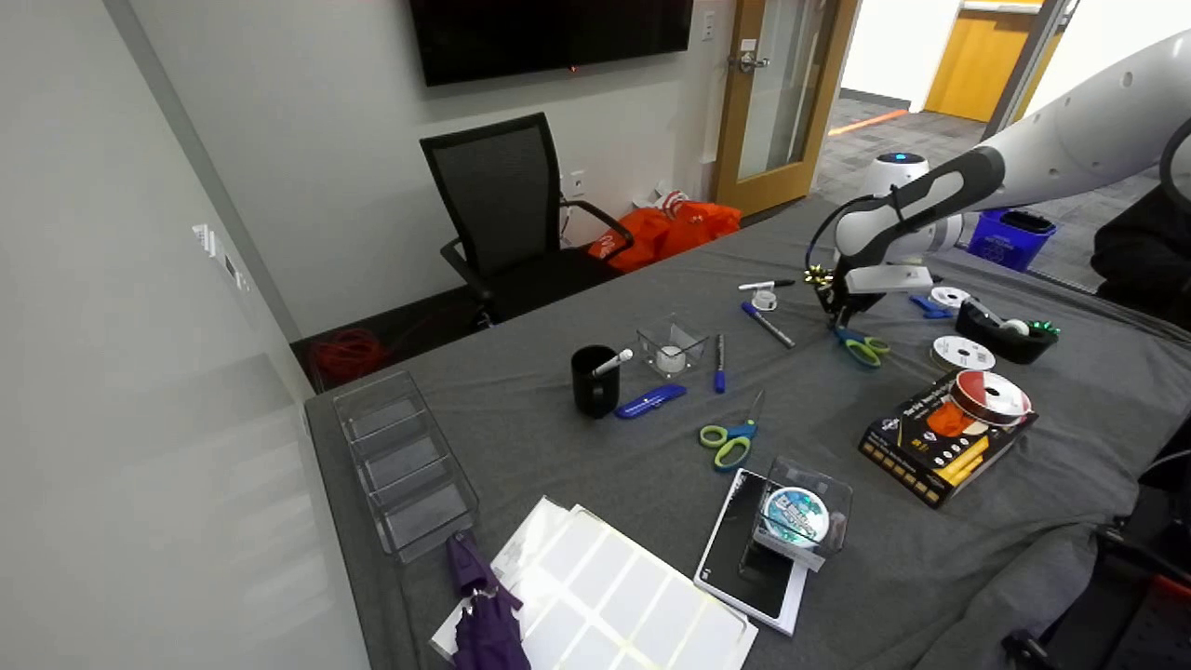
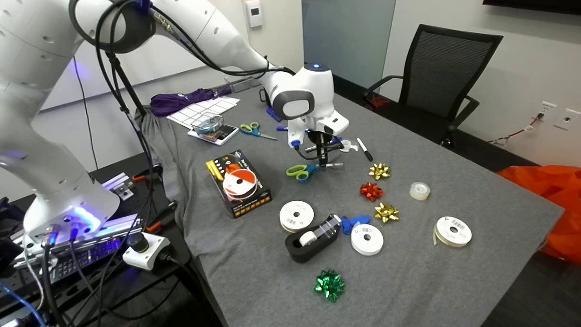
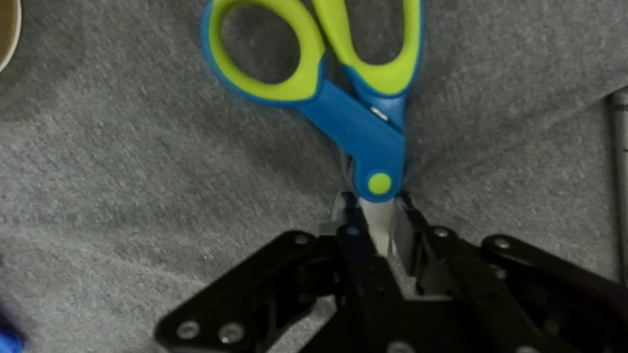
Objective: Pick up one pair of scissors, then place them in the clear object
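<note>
The scissors (image 3: 368, 142), green and blue at the handles, are on the inner part of the surface (image 1: 558, 456), well apart from its corners, and seem to lie flat; the fingers (image 3: 352, 220) stand narrow, one at each side of the steel blades just beyond the pivot, and appear closed on them (how firm the grip is, I cannot tell).

I judge the scissors to be light, stiff and not fragile; the handles should give good friction, but the smooth blades could slip, or let the heavier handle end swing; a hold directly at the pivot, on the plastic, would be more secure, while a hold on one loop could let the halves open.

The long axis runs across the surface; in both exterior views the blades point toward the edge by the chair (image 1: 502, 186) and the handles toward the edge by the robot's base (image 2: 68, 213); the clear organiser (image 1: 406, 465) is well apart, near the corner where the chair-side edge meets the edge along the white wall (image 1: 186, 419); whether one compartment can take the full length, I cannot tell.
</note>
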Tool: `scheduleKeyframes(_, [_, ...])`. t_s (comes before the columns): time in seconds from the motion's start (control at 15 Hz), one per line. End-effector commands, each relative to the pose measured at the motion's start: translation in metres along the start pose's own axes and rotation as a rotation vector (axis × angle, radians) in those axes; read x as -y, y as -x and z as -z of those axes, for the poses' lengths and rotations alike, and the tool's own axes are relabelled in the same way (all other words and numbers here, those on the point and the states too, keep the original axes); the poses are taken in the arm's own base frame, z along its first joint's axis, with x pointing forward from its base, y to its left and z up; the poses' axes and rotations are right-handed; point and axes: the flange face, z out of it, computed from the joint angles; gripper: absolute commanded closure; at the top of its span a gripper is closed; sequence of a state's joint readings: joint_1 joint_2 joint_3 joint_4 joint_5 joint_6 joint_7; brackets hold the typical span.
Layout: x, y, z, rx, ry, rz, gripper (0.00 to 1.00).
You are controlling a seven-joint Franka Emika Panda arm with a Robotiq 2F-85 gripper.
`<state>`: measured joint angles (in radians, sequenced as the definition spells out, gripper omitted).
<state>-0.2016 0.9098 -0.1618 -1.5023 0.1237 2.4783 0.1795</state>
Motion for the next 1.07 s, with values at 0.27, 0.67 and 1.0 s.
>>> scheduleKeyframes(0.27, [-0.011,0.005,0.040,-0.009,0.064,0.023,0.91])
scheduleKeyframes(0.67, [-0.023,0.001,0.050,0.007,0.099,0.038,0.74])
scheduleKeyframes(1.0, [-0.032,0.014,0.035,0.094,0.118,0.079,0.40])
